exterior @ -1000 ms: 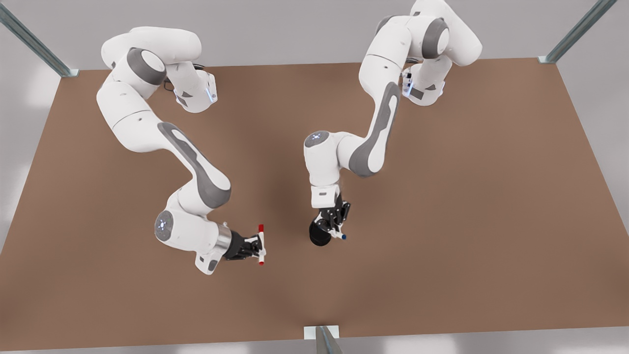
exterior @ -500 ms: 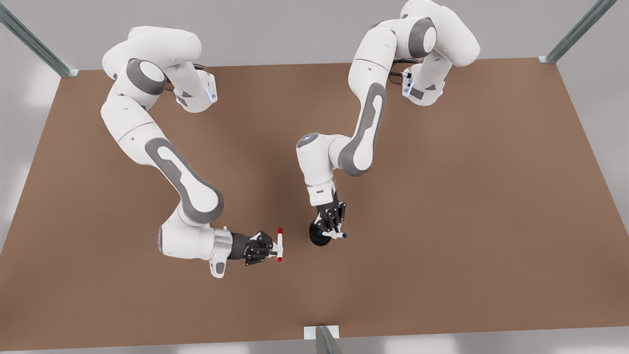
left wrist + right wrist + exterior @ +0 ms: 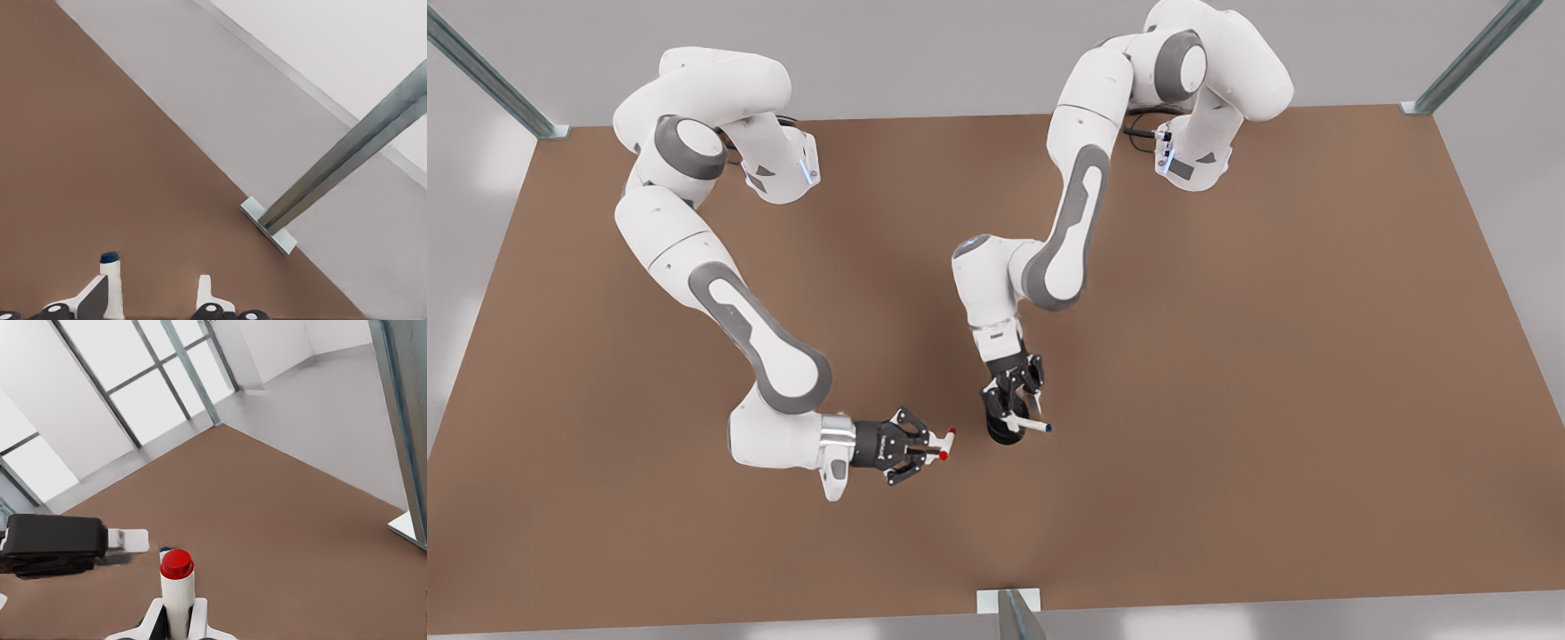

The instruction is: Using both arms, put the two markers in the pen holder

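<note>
Presently listed: red marker [image 3: 942, 443], a thin white barrel with red cap, gripped by the right gripper [image 3: 930, 444] at the front view's left, its fingers closed on the barrel; the long axis runs roughly across the gripper's reach, and in the right wrist view the red cap [image 3: 177, 564] points away from the camera, the barrel's lower part cut off by the picture edge. Blue marker [image 3: 1028, 426], white barrel with blue end, loose between the left gripper's open fingers directly over the pen holder [image 3: 1000, 425]; its axis lies near level, blue tip toward the front view's right. The left wrist view shows the blue end [image 3: 110, 257] beside one pale fingertip [image 3: 204, 291]. Pen holder: small black round cup on the matt brown table [image 3: 1227, 356], largely hidden beneath the left gripper, its rim hard to make out. Both arms: glossy white shells, grey joints.
</note>
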You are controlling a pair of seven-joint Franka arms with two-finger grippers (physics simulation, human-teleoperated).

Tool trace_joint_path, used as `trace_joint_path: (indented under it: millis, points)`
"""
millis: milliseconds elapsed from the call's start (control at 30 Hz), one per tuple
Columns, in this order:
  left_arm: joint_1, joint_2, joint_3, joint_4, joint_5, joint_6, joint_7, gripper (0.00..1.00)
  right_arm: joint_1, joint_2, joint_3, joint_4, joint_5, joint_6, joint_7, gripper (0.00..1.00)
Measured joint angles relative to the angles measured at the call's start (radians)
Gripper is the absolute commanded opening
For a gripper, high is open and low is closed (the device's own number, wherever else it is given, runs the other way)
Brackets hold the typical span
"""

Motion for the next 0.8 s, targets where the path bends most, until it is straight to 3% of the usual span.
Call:
trace_joint_path:
  millis: [67,133,200,333,367,433,467,500,600,800]
  points:
    - [-0.026,-0.086,0.004,-0.034,-0.016,-0.05,-0.013,1.0,-0.003,0.002,0.001,-0.001,0.011,-0.002,-0.054,0.31]
    - [-0.023,-0.298,0.003,-0.036,-0.083,-0.166,0.017,0.98,-0.003,0.004,0.004,-0.002,0.019,-0.003,-0.102,0.31]
    - [0.12,-0.512,0.007,0.057,-0.204,-0.392,0.131,1.0,-0.002,0.007,0.025,-0.002,0.037,-0.004,-0.146,0.31]
    - [0.423,-0.57,0.002,0.124,-0.328,-0.825,0.49,1.0,0.029,0.054,0.073,0.004,0.061,-0.001,-0.233,0.31]
    - [0.493,-0.564,-0.058,0.128,-0.346,-0.898,0.576,1.0,0.045,0.063,0.081,0.007,0.064,0.0,-0.253,0.31]
    - [0.86,-0.545,-0.521,0.112,-0.371,-0.955,0.709,1.0,0.074,0.075,0.089,0.013,0.068,0.007,-0.293,0.31]
    - [0.99,-0.54,-0.671,0.082,-0.371,-0.959,0.77,1.0,0.084,0.079,0.097,0.015,0.069,0.013,-0.312,0.31]
    - [1.048,-0.554,-0.748,0.041,-0.358,-0.962,0.832,1.0,0.092,0.085,0.102,0.017,0.07,0.02,-0.33,0.31]
    - [1.081,-0.546,-0.819,0.028,-0.324,-0.989,0.997,1.0,0.106,0.098,0.106,0.017,0.071,0.047,-0.381,0.31]
    - [1.086,-0.527,-0.832,0.038,-0.305,-1.021,1.247,1.0,0.103,0.125,0.101,0.002,0.073,0.08,-0.47,0.31]
